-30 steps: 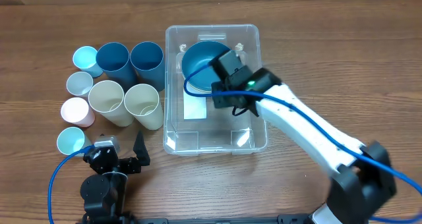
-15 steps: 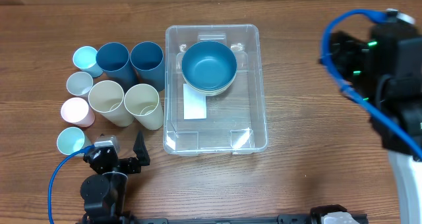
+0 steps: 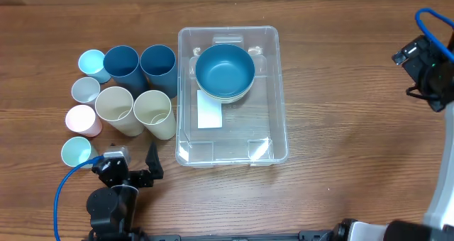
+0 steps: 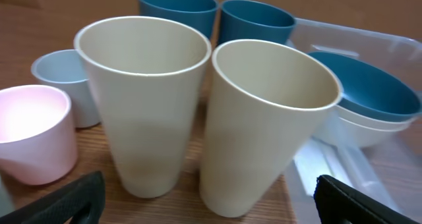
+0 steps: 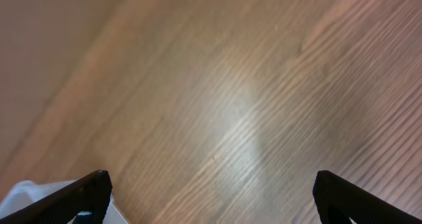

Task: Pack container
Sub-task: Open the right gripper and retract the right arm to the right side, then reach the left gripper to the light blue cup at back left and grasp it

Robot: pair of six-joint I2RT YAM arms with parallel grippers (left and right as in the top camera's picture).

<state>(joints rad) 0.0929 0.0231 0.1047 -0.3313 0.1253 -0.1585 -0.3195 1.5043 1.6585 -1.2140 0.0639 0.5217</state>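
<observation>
The clear container (image 3: pixel 234 147) stands in the middle of the table. In its far half a blue bowl (image 3: pixel 225 69) rests nested in a cream bowl (image 3: pixel 218 98). My left gripper (image 3: pixel 128 169) sits open near the front left, facing two tall cream cups (image 3: pixel 115 106) (image 3: pixel 154 112). From the left wrist, those cream cups (image 4: pixel 142 99) (image 4: pixel 264 118) fill the view just beyond the open left gripper (image 4: pixel 211 207), with the blue bowl (image 4: pixel 369 92) at the right. My right gripper (image 3: pixel 425 67) hangs at the far right edge. The right gripper (image 5: pixel 214 204) is open over bare wood.
Two dark blue cups (image 3: pixel 121 65) (image 3: pixel 157 64) stand behind the cream ones. Small cups line the far left: light blue (image 3: pixel 91 62), pale grey (image 3: pixel 86 90), pink (image 3: pixel 81 118) and another light blue (image 3: pixel 76 151). Bare wood lies right of the container.
My right arm has pulled out of the container and swung to the far right, its jaws opening. The stacked bowls stay in the container. The left arm has not moved.
</observation>
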